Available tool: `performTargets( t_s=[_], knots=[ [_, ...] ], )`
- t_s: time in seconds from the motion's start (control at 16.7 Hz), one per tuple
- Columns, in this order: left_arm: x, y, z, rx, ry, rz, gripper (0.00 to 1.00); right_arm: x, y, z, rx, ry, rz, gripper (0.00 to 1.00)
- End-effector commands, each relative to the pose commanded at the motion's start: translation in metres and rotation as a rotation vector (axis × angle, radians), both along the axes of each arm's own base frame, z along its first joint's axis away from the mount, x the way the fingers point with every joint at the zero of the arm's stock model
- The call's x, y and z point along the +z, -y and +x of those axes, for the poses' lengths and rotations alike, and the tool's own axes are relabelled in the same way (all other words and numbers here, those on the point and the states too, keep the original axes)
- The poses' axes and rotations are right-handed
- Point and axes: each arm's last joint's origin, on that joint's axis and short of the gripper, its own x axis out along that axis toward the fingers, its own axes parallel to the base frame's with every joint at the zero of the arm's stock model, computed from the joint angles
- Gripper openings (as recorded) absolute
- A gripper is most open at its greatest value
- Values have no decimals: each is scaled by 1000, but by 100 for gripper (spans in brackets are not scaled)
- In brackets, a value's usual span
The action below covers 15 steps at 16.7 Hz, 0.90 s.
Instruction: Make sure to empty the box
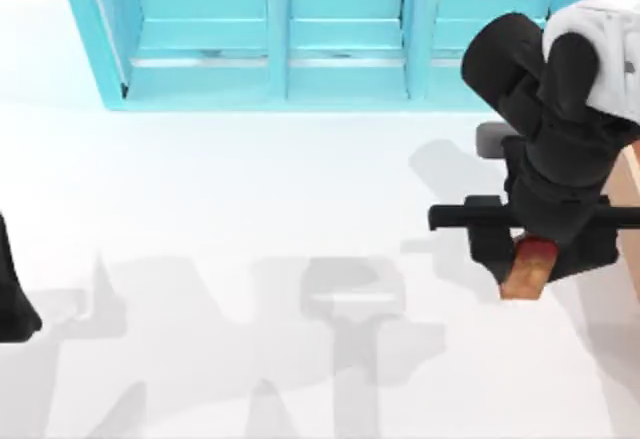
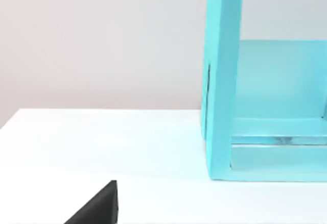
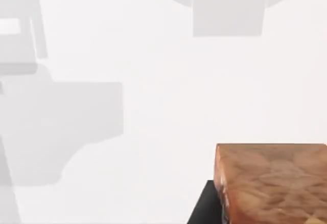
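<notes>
One brown block sits clamped in my right claw, carried out over the white table in front of the turquoise shelf unit, so that the tan box, at the shelf unit's right, ends up empty. My left arm idles far left of the shelf unit.

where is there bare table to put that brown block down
Free: the wide white table in front of the turquoise shelf unit, from the parked left arm across to the right gripper. Crowded: the right edge, where that gripper carries the brown block beside the box.
</notes>
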Motion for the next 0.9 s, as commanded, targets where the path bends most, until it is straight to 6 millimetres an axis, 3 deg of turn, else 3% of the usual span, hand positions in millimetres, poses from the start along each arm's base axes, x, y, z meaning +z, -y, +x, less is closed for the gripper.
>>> performTargets(
  t_s=[0.18, 0.36, 0.72, 0.9],
  knots=[
    [0, 0, 0, 0, 0, 0, 100, -16, -57, -33, 0, 11, -2, 0],
    [0, 0, 0, 0, 0, 0, 100, -24, -84, -56, 0, 28, 8, 0],
    [0, 0, 0, 0, 0, 0, 100, -24, -87, -59, -5, 33, 15, 0],
    [0, 0, 0, 0, 0, 0, 100, -39, -88, -59, -3, 31, 12, 0]
  ],
)
